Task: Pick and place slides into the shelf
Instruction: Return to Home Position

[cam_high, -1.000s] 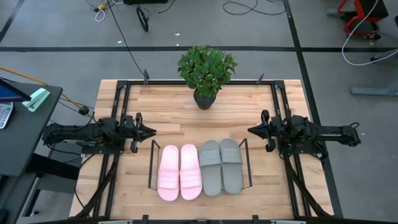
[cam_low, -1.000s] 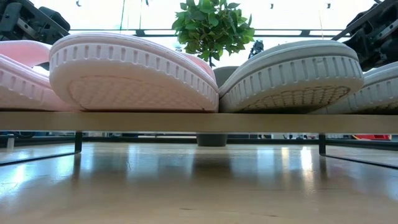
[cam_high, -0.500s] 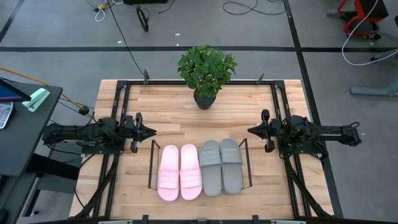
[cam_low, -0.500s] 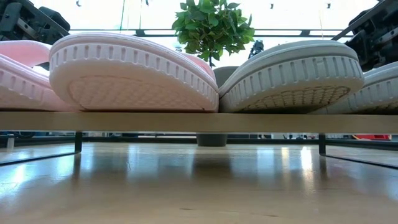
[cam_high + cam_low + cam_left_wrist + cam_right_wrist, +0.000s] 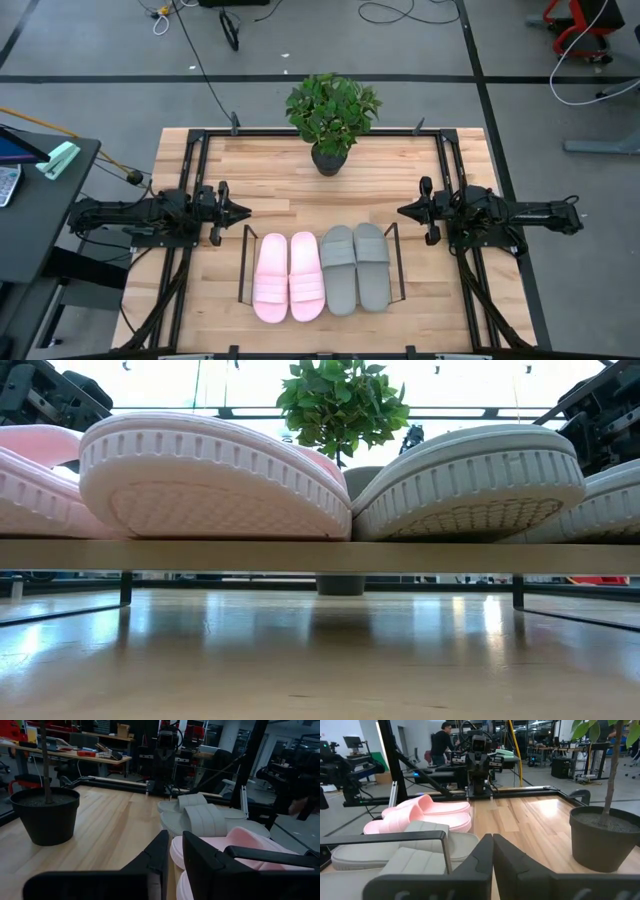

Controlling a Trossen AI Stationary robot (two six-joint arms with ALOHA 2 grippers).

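In the high view the pale pink pair (image 5: pixel 289 277) and the grey pair (image 5: pixel 356 268) lie side by side inside the black wire shelf (image 5: pixel 243 266), grey toes toward the far edge, pink toes toward the near edge. The low view shows a pink toe end and a grey heel (image 5: pixel 470 485) resting on the shelf's board (image 5: pixel 320 555). My left gripper (image 5: pixel 243 211) hovers left of the shelf and my right gripper (image 5: pixel 403 210) right of it, both pointing inward. The left is slightly open, the right is shut, and both hold nothing. In the left wrist view only a thin slit shows between the fingers of the left gripper (image 5: pixel 175 847). The right gripper (image 5: pixel 492 840) has its fingers together.
A potted plant (image 5: pixel 331 115) stands at the middle of the table's far edge. Black rail frames (image 5: pixel 190 170) run along the table's sides under both arms. Bare wood lies between the plant and the shelf. A person (image 5: pixel 441 740) stands in the room beyond the table.
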